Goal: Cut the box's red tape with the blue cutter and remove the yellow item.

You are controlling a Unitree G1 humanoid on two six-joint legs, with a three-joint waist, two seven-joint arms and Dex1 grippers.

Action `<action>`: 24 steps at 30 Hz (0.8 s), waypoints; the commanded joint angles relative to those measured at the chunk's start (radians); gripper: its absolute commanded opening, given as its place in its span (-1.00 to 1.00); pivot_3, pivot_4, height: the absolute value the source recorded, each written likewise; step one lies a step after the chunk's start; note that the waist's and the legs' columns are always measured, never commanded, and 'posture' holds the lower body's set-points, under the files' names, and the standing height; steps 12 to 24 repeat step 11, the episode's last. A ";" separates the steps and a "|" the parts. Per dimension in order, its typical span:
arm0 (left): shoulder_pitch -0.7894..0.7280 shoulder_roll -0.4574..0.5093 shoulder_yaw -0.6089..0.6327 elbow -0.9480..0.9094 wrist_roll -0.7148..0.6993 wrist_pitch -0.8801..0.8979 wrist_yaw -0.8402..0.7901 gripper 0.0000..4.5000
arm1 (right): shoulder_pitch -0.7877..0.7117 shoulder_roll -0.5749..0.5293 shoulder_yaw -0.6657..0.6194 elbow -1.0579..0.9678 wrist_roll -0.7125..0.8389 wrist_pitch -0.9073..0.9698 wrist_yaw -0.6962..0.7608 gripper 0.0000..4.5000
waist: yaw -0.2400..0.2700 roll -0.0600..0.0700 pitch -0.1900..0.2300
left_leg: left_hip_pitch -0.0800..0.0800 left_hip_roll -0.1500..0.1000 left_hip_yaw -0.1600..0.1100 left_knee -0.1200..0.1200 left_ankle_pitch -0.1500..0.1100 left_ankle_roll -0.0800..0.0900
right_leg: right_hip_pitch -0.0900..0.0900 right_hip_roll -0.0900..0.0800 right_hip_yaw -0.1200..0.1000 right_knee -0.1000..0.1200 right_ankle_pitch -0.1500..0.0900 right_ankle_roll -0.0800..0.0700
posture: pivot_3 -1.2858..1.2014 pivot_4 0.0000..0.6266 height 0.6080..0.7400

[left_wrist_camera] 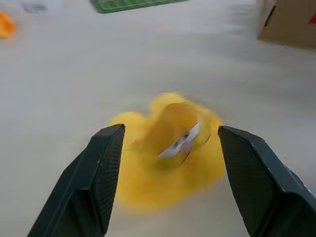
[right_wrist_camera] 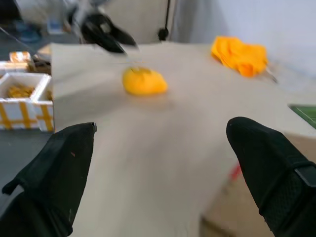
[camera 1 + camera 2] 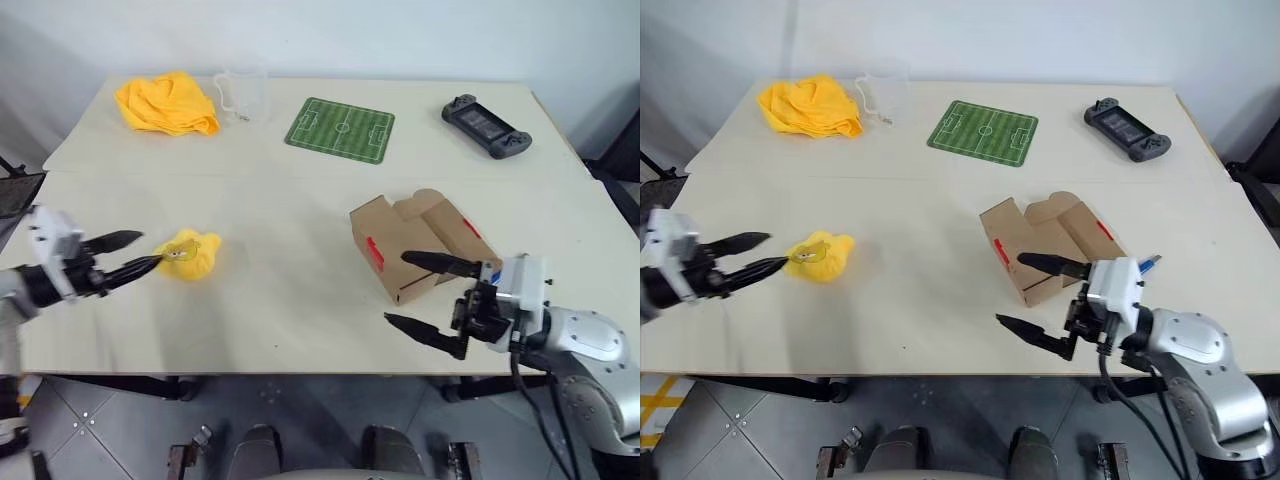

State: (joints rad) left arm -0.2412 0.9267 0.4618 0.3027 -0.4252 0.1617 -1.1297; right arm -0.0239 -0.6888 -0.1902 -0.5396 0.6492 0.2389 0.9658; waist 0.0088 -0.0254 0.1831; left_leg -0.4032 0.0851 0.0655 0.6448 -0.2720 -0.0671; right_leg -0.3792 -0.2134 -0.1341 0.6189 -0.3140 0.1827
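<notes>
The yellow item (image 3: 188, 256) lies on the bench (image 3: 290, 210) toward its left side, just at the fingertips of the left hand (image 3: 135, 253), whose fingers stand apart on either side of it without gripping. Well apart to the right sits the box (image 3: 415, 245), flaps open, with the red tape (image 3: 375, 254) on its left and right sides. The right hand (image 3: 425, 297) hovers just in front of the box, spread wide and empty. The blue cutter (image 3: 1148, 264) peeks out beside the right wrist.
</notes>
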 commanded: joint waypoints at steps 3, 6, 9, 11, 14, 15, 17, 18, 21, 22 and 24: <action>0.278 -0.037 0.101 -0.201 -0.022 -0.089 -0.031 0.43 | 0.069 -0.059 -0.107 0.020 0.012 -0.048 0.086 1.00 | -0.004 0.001 0.000 | 0.000 0.000 0.001 0.000 -0.001 0.000 | 0.000 0.000 0.000 -0.001 0.000 0.000 | 0.03 -0.52 1.00; 0.356 -0.085 0.119 -0.285 -0.013 -0.083 0.048 0.43 | 0.107 -0.053 -0.095 0.011 -0.007 -0.074 0.109 1.00 | 0.001 0.000 0.000 | 0.000 0.001 0.001 0.002 -0.001 0.000 | 0.001 0.000 0.000 -0.001 0.000 0.000 | 0.03 -0.52 1.00; 0.401 -0.136 0.120 -0.353 -0.014 -0.078 0.108 0.43 | 0.130 -0.026 -0.071 0.006 -0.035 -0.107 0.101 1.00 | 0.013 0.000 0.000 | 0.000 0.001 0.001 0.003 -0.001 0.001 | 0.002 0.000 0.001 -0.001 0.000 0.000 | 0.03 -0.52 1.00; 0.427 -0.160 0.119 -0.391 -0.013 -0.075 0.136 0.43 | 0.128 -0.011 -0.068 0.009 -0.044 -0.118 0.083 1.00 | 0.013 0.000 0.000 | 0.000 0.001 0.001 0.003 -0.001 0.001 | 0.002 0.000 0.001 -0.002 0.000 0.000 | 0.03 -0.52 1.00; 0.427 -0.160 0.119 -0.391 -0.013 -0.075 0.136 0.43 | 0.128 -0.011 -0.068 0.009 -0.044 -0.118 0.083 1.00 | 0.013 0.000 0.000 | 0.000 0.001 0.001 0.003 -0.001 0.001 | 0.002 0.000 0.001 -0.002 0.000 0.000 | 0.03 -0.52 1.00; 0.427 -0.160 0.119 -0.391 -0.013 -0.075 0.136 0.43 | 0.128 -0.011 -0.068 0.009 -0.044 -0.118 0.083 1.00 | 0.013 0.000 0.000 | 0.000 0.001 0.001 0.003 -0.001 0.001 | 0.002 0.000 0.001 -0.002 0.000 0.000 | 0.03 -0.52 1.00; 0.427 -0.160 0.119 -0.391 -0.013 -0.075 0.136 0.43 | 0.128 -0.011 -0.068 0.009 -0.044 -0.118 0.083 1.00 | 0.013 0.000 0.000 | 0.000 0.001 0.001 0.003 -0.001 0.001 | 0.002 0.000 0.001 -0.002 0.000 0.000 | 0.03 -0.52 1.00; 0.427 -0.160 0.119 -0.391 -0.013 -0.075 0.136 0.43 | 0.128 -0.011 -0.068 0.009 -0.044 -0.118 0.083 1.00 | 0.013 0.000 0.000 | 0.000 0.001 0.001 0.003 -0.001 0.001 | 0.002 0.000 0.001 -0.002 0.000 0.000 | 0.03 -0.52 1.00; 0.427 -0.160 0.119 -0.391 -0.013 -0.075 0.136 0.43 | 0.128 -0.011 -0.068 0.009 -0.044 -0.118 0.083 1.00 | 0.013 0.000 0.000 | 0.000 0.001 0.001 0.003 -0.001 0.001 | 0.002 0.000 0.001 -0.002 0.000 0.000 | 0.03 -0.52 1.00; 0.427 -0.160 0.119 -0.391 -0.013 -0.075 0.136 0.43 | 0.128 -0.011 -0.068 0.009 -0.044 -0.118 0.083 1.00 | 0.013 0.000 0.000 | 0.000 0.001 0.001 0.003 -0.001 0.001 | 0.002 0.000 0.001 -0.002 0.000 0.000 | 0.03 -0.52 1.00; 0.427 -0.160 0.119 -0.391 -0.013 -0.075 0.136 0.43 | 0.128 -0.011 -0.068 0.009 -0.044 -0.118 0.083 1.00 | 0.013 0.000 0.000 | 0.000 0.001 0.001 0.003 -0.001 0.001 | 0.002 0.000 0.001 -0.002 0.000 0.000 | 0.03 -0.52 1.00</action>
